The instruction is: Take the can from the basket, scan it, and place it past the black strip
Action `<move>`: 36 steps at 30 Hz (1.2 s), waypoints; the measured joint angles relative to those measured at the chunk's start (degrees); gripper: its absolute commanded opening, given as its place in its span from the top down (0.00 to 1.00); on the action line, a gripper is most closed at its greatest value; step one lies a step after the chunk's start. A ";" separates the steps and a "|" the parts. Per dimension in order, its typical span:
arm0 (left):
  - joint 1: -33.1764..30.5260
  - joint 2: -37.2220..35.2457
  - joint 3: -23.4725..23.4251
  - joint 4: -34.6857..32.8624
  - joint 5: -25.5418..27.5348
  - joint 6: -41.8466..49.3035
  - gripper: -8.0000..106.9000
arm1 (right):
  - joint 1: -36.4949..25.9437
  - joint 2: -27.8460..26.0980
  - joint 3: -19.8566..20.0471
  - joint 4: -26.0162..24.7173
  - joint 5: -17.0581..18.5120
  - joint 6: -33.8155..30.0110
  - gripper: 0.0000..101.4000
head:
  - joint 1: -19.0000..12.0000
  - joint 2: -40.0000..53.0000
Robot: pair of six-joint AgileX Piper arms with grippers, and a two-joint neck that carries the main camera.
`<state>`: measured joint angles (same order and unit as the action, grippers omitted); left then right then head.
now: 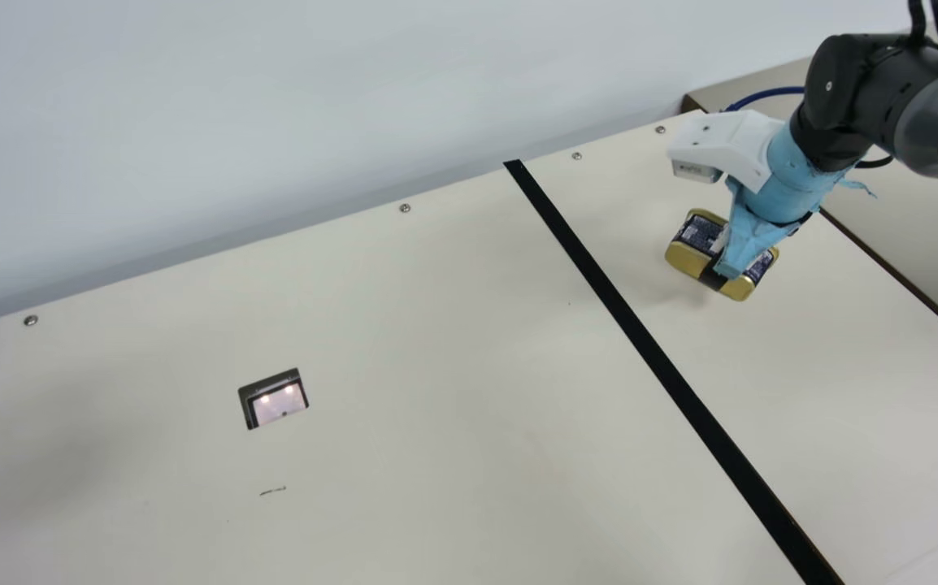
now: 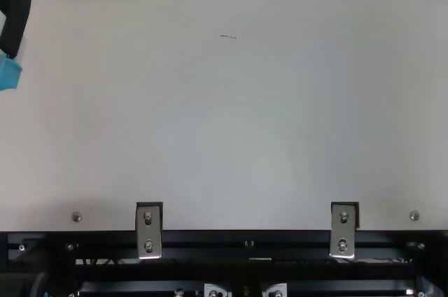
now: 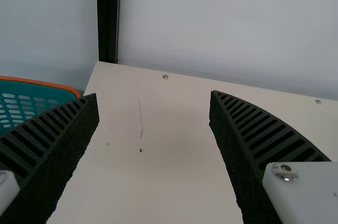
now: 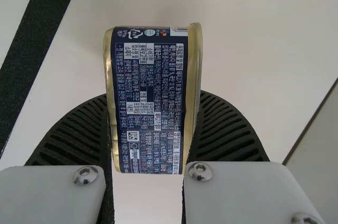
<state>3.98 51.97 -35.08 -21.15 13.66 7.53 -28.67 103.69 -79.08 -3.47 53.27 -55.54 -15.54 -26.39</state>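
In the main view my right gripper (image 1: pixel 723 258) is right of the black strip (image 1: pixel 648 345), shut on the gold-and-navy can (image 1: pixel 687 249). A faint shadow falls on the table beside the can. The right wrist view has the can (image 4: pixel 150 97) upright between the ribbed fingers of the right gripper (image 4: pixel 150 113), its printed side toward the camera. At the top view's left edge is the blue-wrapped part of my left gripper (image 2: pixel 9 73). In the left wrist view the left gripper (image 3: pixel 153 96) is open, nothing between its fingers, with the teal basket (image 3: pixel 55 85) beyond one finger.
A scanner window (image 1: pixel 275 400) is set into the cream table (image 1: pixel 436 390), left of the strip. A pale wall (image 1: pixel 274 122) rises behind the table's back edge. A blue cable (image 1: pixel 762 95) runs behind the right arm. Metal brackets (image 2: pixel 148 230) line the edge in the top view.
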 measured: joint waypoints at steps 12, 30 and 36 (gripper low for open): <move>0.00 0.00 0.00 0.00 0.00 0.00 0.15 | 1.14 0.53 3.25 0.31 -2.60 2.53 0.00 | 0.00 0.00; 0.00 0.00 0.00 0.00 0.00 0.00 0.15 | 2.50 -2.02 3.90 3.47 -3.76 3.85 0.00 | 0.00 0.00; 0.00 0.00 0.00 0.00 0.00 0.00 0.15 | 3.83 -2.48 -0.69 8.23 -1.12 2.29 0.00 | 0.00 0.00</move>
<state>3.98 51.97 -35.08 -21.15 13.66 7.53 -24.85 101.21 -79.78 4.75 52.15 -53.26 -15.54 -26.39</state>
